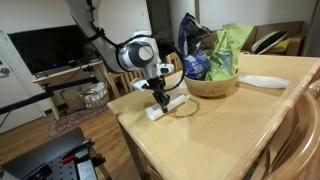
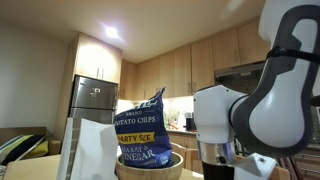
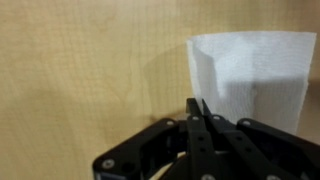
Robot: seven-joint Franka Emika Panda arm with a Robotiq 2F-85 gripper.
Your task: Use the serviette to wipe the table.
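Note:
The serviette [image 3: 255, 80] is a white folded paper napkin lying flat on the pale wooden table [image 3: 90, 70]. In the wrist view my gripper [image 3: 198, 104] is shut, its two black fingertips pressed together right at the serviette's near left edge, pinching it. In an exterior view the gripper [image 1: 160, 99] points straight down onto the serviette [image 1: 176, 102] near the table's [image 1: 200, 140] corner. The robot arm [image 2: 245, 110] fills the right side of an exterior view, where the fingertips are hidden.
A wooden bowl [image 1: 212, 85] holding a blue chips bag [image 1: 195, 50] and a green bag [image 1: 232, 45] stands just behind the gripper. A flat white cloth or paper towel [image 1: 262, 82] lies beyond it. The table edge runs close to the gripper.

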